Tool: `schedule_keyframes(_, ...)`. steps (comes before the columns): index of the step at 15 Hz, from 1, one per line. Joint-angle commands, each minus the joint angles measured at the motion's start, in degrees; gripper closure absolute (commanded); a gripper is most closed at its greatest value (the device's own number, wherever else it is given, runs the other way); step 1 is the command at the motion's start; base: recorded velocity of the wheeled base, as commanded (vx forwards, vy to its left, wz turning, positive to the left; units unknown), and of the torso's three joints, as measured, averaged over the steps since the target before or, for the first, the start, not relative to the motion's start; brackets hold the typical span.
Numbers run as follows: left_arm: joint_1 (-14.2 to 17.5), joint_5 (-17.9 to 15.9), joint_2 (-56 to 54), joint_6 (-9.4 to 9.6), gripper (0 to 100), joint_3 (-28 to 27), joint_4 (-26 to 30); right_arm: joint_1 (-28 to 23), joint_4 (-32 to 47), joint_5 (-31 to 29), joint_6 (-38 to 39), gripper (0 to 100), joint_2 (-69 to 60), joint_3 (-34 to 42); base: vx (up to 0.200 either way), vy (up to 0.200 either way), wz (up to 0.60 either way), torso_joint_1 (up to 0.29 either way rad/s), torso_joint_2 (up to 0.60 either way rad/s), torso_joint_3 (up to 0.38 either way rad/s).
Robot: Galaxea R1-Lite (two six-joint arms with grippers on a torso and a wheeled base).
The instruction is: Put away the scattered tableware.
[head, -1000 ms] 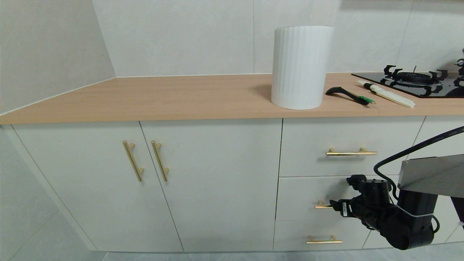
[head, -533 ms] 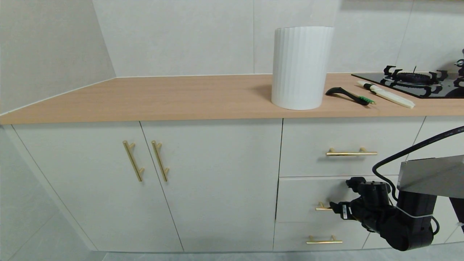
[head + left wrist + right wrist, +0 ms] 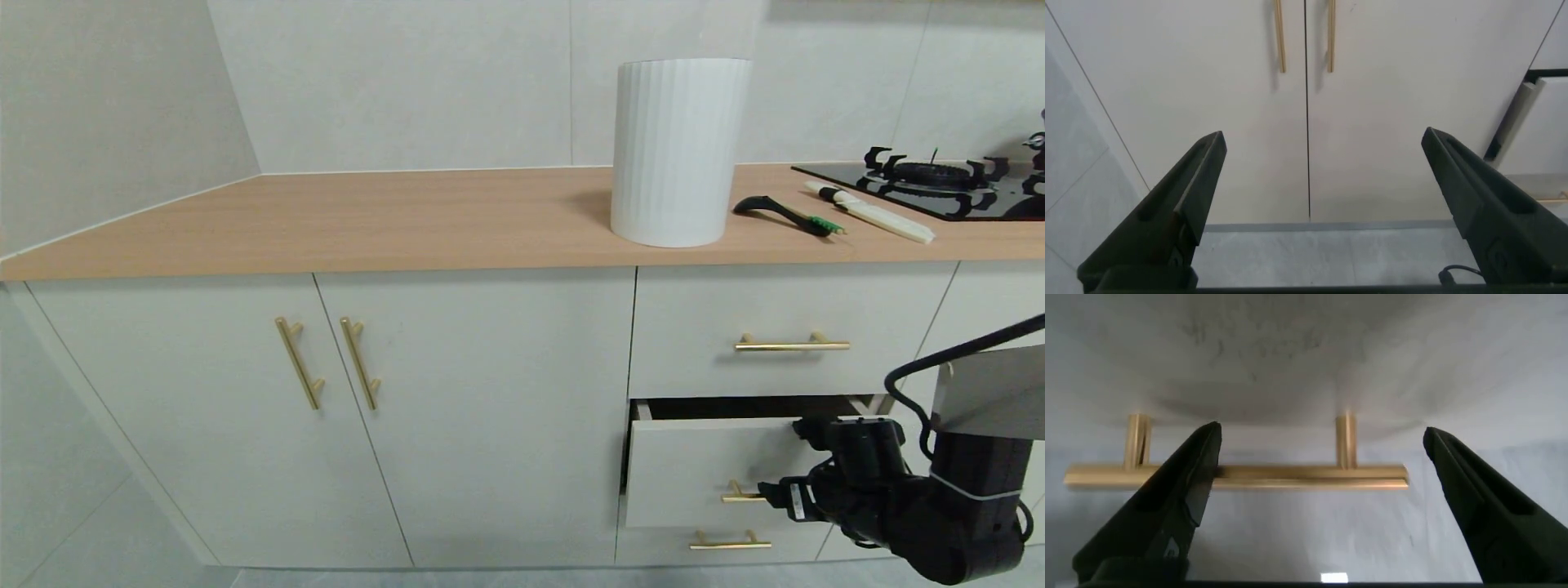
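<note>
Black utensil (image 3: 788,215) lies flat on the tabletop (image 3: 408,216), just right of the white ribbed cylinder (image 3: 678,151). Its long axis runs approx. left-right, w/ the rounded black end toward the cylinder and the green tip toward the hob (image 3: 939,184). White utensil (image 3: 872,214) lies near it, apart from it and on a diagonal: dark-banded end toward the back wall by the hob's edge, pale end toward the tabletop's front edge.

Right arm is low in front of the drawer stack, wrist bent, forearm approx. level. Right tool (image 3: 775,492) points at the front of the middle drawer (image 3: 694,465), which stands part open. In the wrist view its fingers (image 3: 1184,498) are spread wide apart, w/ the horiz. gold drawer handle (image 3: 1237,476) lying across the gap btwn them. Whether either finger touches the bar can't be made out.

Left tool (image 3: 1323,140) is held low, facing the double cabinet doors (image 3: 1372,122) w/ their vert. gold handles. Its fingers are wide apart w/ nothing btwn them.
</note>
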Motion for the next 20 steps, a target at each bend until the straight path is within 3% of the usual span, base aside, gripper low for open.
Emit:
schedule_keyframes(1,0.01,0.08,0.0,-0.01,0,0.0,-0.01,1.92,10.37,0.81,0.04,0,-20.95,4.76,0.0,0.0,0.0,0.0,0.0,0.0)
schedule_keyframes(3,0.01,-0.01,0.0,-0.01,0,0.0,-0.01,2.18,23.56,0.9,0.13,0,-35.71,0.63,0.0,0.0,0.0,0.0,0.0,0.0)
schedule_keyframes(4,0.01,-0.01,0.0,-0.01,0,0.0,-0.01,2.18,25.05,0.9,0.13,0,-37.12,-0.16,0.0,0.0,0.0,0.0,0.0,0.0)
schedule_keyframes(5,0.01,-0.01,0.0,-0.01,0,0.0,-0.01,2.1,35.77,1.52,0.31,0,-43.62,-6.75,0.0,0.0,0.0,0.0,0.0,0.0)
schedule_keyframes(7,-0.08,0.08,0.0,-0.01,0,0.0,-0.01,2.1,42.1,3.63,0.4,0,-41.69,-15.1,0.0,0.0,0.0,0.0,0.0,0.0)
schedule_keyframes(11,0.01,0.08,0.0,-0.01,0,0.0,-0.01,2.27,40.61,3.71,0.75,0,-32.28,-16.07,0.0,0.0,0.0,0.0,0.0,0.0)
schedule_keyframes(15,0.01,-0.01,0.0,-0.01,0,0.0,-0.01,2.27,31.73,3.36,1.1,0,-24.55,-15.54,0.0,0.0,0.0,0.0,0.0,0.0)
schedule_keyframes(20,0.01,-0.01,0.0,-0.01,0,0.0,-0.01,2.27,27.16,3.19,1.1,0,-17.34,-15.54,0.0,0.0,0.0,0.0,0.0,0.0)
